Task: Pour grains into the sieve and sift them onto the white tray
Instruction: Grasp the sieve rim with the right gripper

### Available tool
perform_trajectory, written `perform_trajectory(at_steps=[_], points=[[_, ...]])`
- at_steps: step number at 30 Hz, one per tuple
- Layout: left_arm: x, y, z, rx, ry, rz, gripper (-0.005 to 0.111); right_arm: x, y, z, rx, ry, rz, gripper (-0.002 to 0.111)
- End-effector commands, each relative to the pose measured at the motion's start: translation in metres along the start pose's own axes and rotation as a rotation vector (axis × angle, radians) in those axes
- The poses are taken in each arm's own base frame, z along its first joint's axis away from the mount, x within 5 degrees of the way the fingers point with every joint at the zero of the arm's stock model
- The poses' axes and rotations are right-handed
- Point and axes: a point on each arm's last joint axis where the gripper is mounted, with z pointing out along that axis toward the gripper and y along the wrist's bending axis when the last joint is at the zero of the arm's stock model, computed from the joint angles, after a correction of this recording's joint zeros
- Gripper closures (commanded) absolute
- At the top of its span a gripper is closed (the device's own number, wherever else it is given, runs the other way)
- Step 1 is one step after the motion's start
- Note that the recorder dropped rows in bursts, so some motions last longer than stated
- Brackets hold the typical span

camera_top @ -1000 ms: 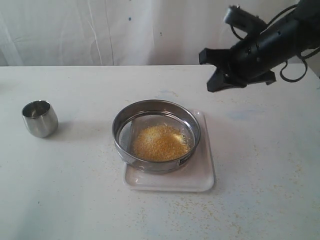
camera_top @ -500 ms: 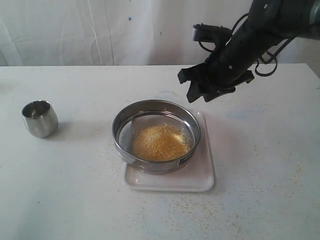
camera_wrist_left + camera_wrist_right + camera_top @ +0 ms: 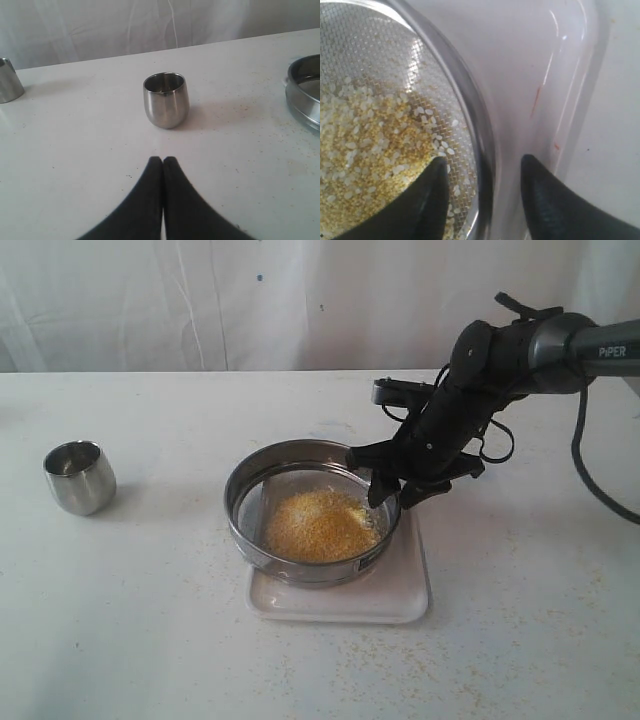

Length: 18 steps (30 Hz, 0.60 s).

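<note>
The grains [image 3: 318, 525] lie as a loose yellow heap on the mesh of the sieve [image 3: 300, 566], so the pouring step looks done. The sieve sits flat on the white tray [image 3: 405, 595], its ring covering most of the tray and leaving bare rim at the near and right sides. Little or nothing can be seen on the tray under the mesh, so sifting seems not yet begun.

The right gripper [image 3: 393, 492] hangs at the sieve's right edge with its jaws spread wide and nothing in them. The right wrist view shows why it is set there: 1 finger [image 3: 432, 200] is inside the ring over the mesh and the other is outside over the tray, so the steel band stands between the 2 (a straddle ready for a pinch on the wall). Closing there would give a hold for shaking the sieve.

The steel cup [image 3: 80, 477] stands upright on the table [image 3: 150, 630], well apart to the left. The left gripper [image 3: 163, 165] is held well above the table facing it, fingers pressed together on nothing.
</note>
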Motion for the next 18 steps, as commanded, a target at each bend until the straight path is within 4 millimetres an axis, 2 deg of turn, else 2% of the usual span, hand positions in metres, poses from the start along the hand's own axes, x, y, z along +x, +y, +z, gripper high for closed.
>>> perform_trajectory(at_steps=[1,6,13,18], points=[[0.0,0.0,0.0,0.001,-0.007,-0.007,0.107,-0.001,0.0,0.0,0.002,-0.008,-0.004,0.083],[0.0,0.0,0.0,0.001,-0.007,-0.007,0.107,-0.001,0.0,0.0,0.002,-0.008,-0.004,0.108],[0.0,0.0,0.0,0.001,-0.007,-0.007,0.107,0.0,-0.005,-0.002,0.056,0.003,-0.02,0.108],[0.0,0.0,0.0,0.001,-0.007,-0.007,0.107,-0.002,-0.006,-0.023,0.127,-0.021,-0.054,0.108]])
